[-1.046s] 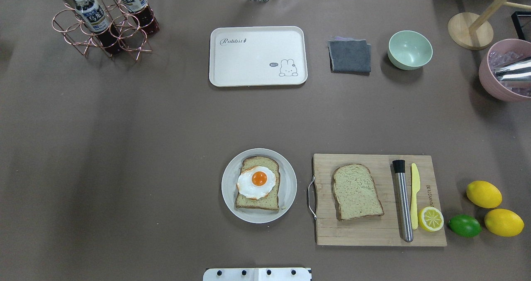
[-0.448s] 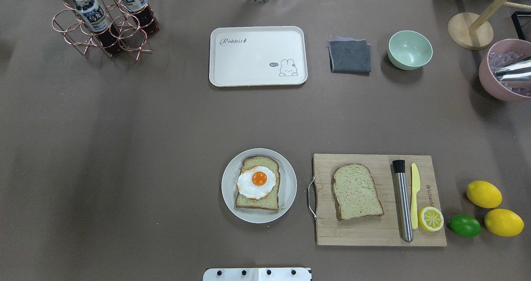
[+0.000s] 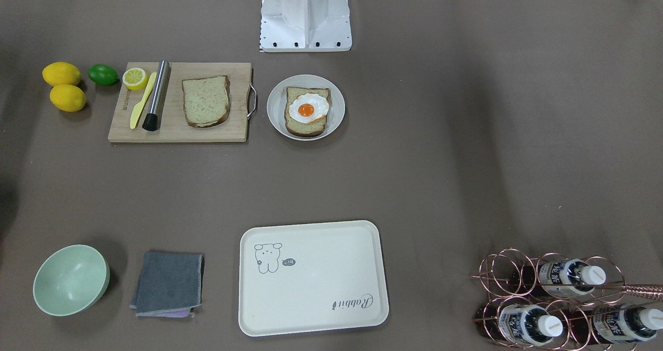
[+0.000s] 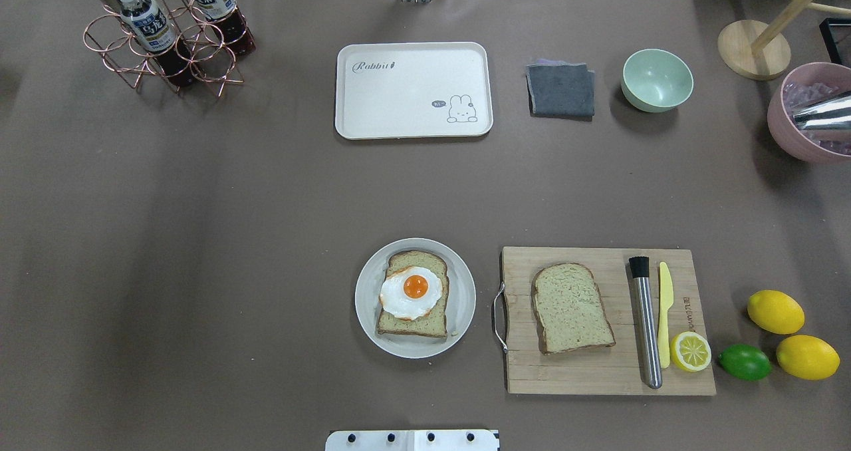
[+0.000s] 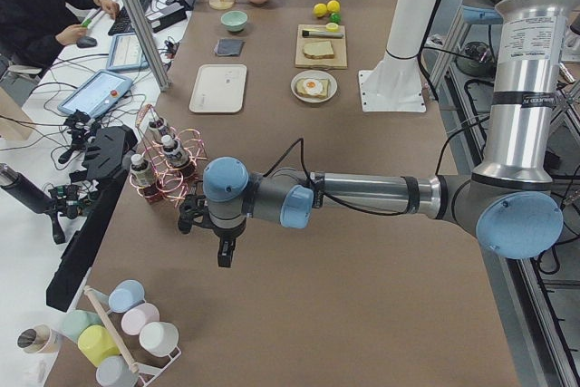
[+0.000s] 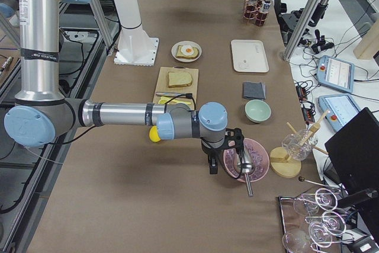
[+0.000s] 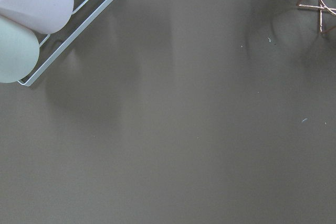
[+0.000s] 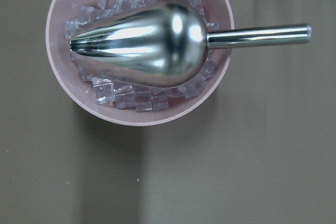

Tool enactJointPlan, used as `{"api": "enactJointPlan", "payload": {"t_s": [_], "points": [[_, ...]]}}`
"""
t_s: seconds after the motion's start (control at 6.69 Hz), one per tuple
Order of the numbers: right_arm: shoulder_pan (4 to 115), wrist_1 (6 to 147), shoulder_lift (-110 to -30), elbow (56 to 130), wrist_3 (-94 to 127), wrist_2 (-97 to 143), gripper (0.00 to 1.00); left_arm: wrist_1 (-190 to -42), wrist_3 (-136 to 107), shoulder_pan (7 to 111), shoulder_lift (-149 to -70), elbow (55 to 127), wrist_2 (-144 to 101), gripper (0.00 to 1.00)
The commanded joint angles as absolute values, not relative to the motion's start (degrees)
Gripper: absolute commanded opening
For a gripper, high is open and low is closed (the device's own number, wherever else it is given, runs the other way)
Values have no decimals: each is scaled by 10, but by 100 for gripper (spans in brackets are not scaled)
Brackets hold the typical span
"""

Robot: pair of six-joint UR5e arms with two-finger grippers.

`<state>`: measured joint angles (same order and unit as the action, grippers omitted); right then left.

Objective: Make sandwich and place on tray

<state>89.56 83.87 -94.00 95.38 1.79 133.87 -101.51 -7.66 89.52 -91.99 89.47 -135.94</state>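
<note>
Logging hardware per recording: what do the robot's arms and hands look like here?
Both arms are silver tubes with grey joints and pale blue round caps. The left arm has a thin black cable looping to the wrist and a printed label on its upright tube. The right arm matches. The left hand and right hand are small and black.

cream tray (image 4: 399,98), pale grey plate (image 4: 467,299), white-and-orange egg (image 4: 411,293), speckled tan bread (image 4: 572,308), brown table (image 4: 199,238).
</note>
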Motion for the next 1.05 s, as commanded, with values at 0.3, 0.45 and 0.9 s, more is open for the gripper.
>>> {"api": "enactJointPlan", "payload": {"t_s": [0.3, 0.45, 0.9], "points": [[895, 837, -938, 951, 18, 1336, 100, -1040, -81, 895, -914, 883, -1359, 98], [890, 827, -936, 949, 18, 1339, 100, -1041, -80, 895, -914, 883, -1361, 98], [869, 812, -936, 965, 31, 1348, 100, -1041, -82, 895, -914, 884, -1362, 98]]}}
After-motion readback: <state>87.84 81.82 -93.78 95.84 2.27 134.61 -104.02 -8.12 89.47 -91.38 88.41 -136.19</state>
